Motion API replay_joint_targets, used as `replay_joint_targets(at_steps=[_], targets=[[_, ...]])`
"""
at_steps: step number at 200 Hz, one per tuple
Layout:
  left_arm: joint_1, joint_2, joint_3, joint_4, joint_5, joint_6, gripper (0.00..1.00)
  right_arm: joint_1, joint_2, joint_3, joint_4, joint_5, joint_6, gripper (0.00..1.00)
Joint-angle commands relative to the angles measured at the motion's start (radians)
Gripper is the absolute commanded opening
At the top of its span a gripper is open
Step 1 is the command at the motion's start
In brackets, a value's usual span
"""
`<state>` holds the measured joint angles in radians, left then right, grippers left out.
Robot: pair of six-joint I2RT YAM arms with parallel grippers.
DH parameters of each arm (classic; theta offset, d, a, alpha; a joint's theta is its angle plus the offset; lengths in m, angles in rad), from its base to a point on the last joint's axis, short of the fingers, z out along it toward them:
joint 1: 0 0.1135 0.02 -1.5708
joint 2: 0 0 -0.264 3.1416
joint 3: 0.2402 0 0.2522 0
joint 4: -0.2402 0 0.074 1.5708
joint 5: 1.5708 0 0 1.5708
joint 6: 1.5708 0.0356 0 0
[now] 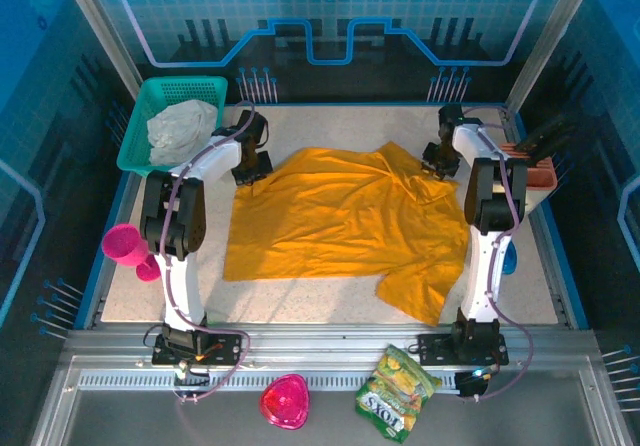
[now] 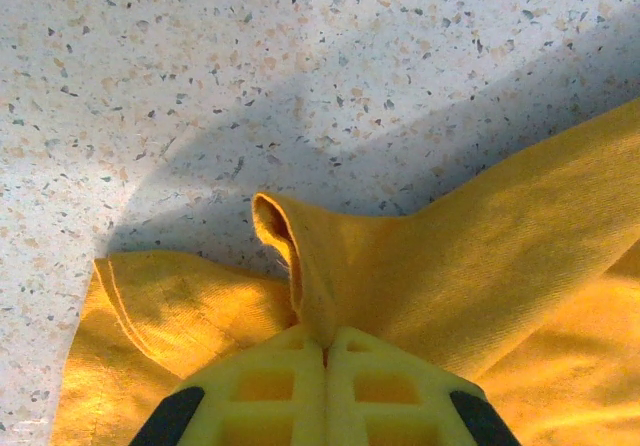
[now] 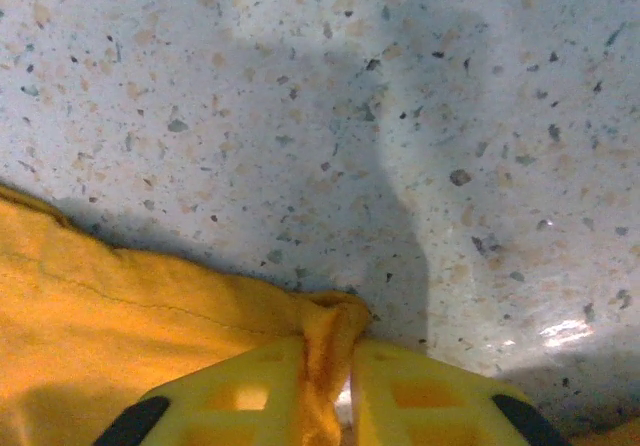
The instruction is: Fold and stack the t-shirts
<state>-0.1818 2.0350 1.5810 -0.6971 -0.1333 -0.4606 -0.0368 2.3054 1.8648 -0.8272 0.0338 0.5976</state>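
We see left gripper (image 2: 325, 344): jaws pressed together, pinching raised fold of mustard-orange t-shirt (image 2: 480, 266) at its far-left corner. Right gripper (image 3: 350, 366): jaws nearly closed, nipping bunched edge at far-right corner. We judge both far corners held so cloth can lift and fold toward near side. T-shirt lies spread, rumpled, mid-table (image 1: 300, 301), between arms. Teal basket (image 1: 140, 146) with grey cloth (image 1: 180, 126) sits far left, apart.
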Motion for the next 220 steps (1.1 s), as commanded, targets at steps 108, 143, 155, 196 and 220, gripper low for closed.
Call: replay_joint_targets(at_steps=[108,143,155,196,220], targets=[[-0.002,-0.136,0.067,-0.009,0.009,0.067,0.00,0.084,-0.174,0.103,0.077,0.031,-0.186,0.00],[-0.002,-0.260,0.173,-0.074,-0.001,0.097,0.00,0.130,-0.421,0.025,0.109,0.085,-0.297,0.00],[-0.002,-0.312,0.206,-0.099,-0.003,0.106,0.00,0.144,-0.513,-0.010,0.114,0.096,-0.333,0.00],[0.007,-0.531,0.263,-0.187,0.005,0.117,0.00,0.172,-0.871,-0.138,0.105,0.111,-0.449,0.00],[0.018,-0.673,0.277,-0.257,-0.002,0.127,0.00,0.179,-1.113,-0.191,0.104,0.106,-0.526,0.00]])
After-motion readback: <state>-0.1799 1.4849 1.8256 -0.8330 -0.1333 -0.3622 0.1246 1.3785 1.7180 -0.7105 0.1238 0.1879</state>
